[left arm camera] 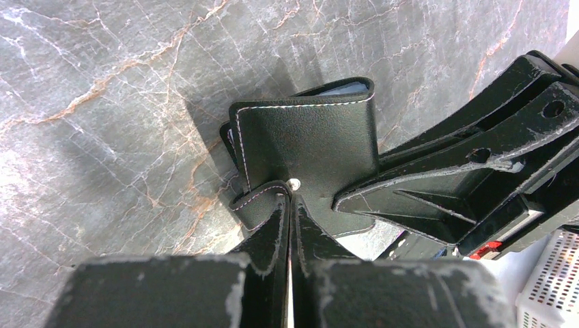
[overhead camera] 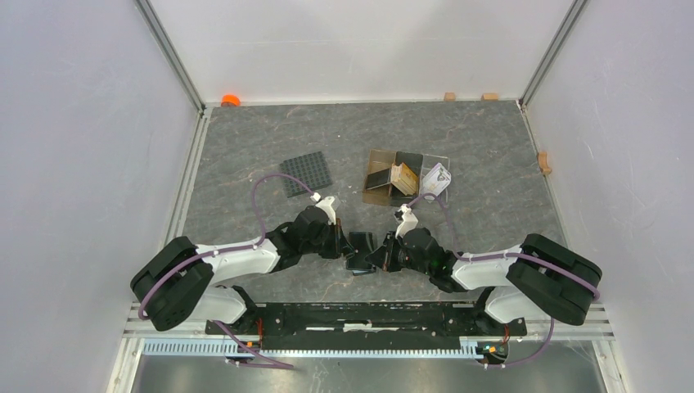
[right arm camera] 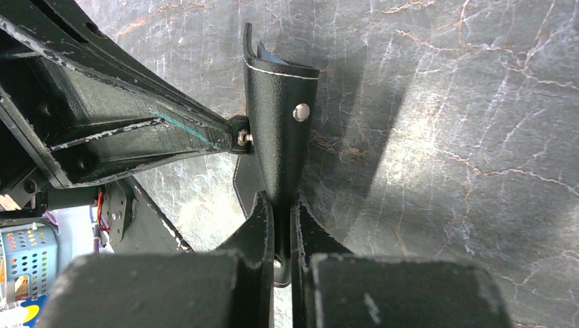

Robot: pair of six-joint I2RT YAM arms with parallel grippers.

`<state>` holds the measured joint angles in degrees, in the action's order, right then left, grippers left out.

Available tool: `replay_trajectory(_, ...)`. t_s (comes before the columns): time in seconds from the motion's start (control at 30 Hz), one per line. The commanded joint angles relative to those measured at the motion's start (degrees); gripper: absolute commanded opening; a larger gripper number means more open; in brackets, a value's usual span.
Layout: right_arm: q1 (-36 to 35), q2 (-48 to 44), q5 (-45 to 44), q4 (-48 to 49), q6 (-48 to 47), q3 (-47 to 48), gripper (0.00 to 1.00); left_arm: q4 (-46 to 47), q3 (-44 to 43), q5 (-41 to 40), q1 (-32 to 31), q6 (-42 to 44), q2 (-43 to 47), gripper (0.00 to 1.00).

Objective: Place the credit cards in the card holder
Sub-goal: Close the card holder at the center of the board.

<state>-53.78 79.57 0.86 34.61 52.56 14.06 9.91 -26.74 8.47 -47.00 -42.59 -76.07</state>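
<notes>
Item: card holder [left arm camera: 307, 147], black, white-stitched, pale lining showing at its open top. Location: middle of the table's near edge, between the two arms.
Left fingers [left arm camera: 270, 229]: together, clamped on the holder's edge by the strap tab.
Right fingers [right arm camera: 258, 225]: together, clamped on the holder's opposite edge.
Credit cards [overhead camera: 404, 176]: tan-orange ones in the black box [overhead camera: 378, 187], toward the far edge; whitish ones just beside, in the clear tray [overhead camera: 446, 160].
Gridded mat [overhead camera: 307, 173]: left of the box.
</notes>
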Motion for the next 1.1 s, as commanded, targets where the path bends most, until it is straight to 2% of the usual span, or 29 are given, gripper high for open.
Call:
replay_trajectory(0.0,-0.32,2.78,-6.75,-13.25,-5.36,-0.95,0.0,1.99,-1.47,-0.74,-0.11,0.66,1.11,0.02)
replay_trajectory(0.53,-0.67,3.64,-6.88,-13.58,-5.62,-0.44,0.0,3.26,-1.39,0.67,-0.11,0.48,0.8,0.02)
replay_trajectory(1.07,-1.41,3.75,-7.87,-15.26,-6.42,0.06,0.0,2.79,-2.16,-1.61,-0.11,1.05,1.26,0.02)
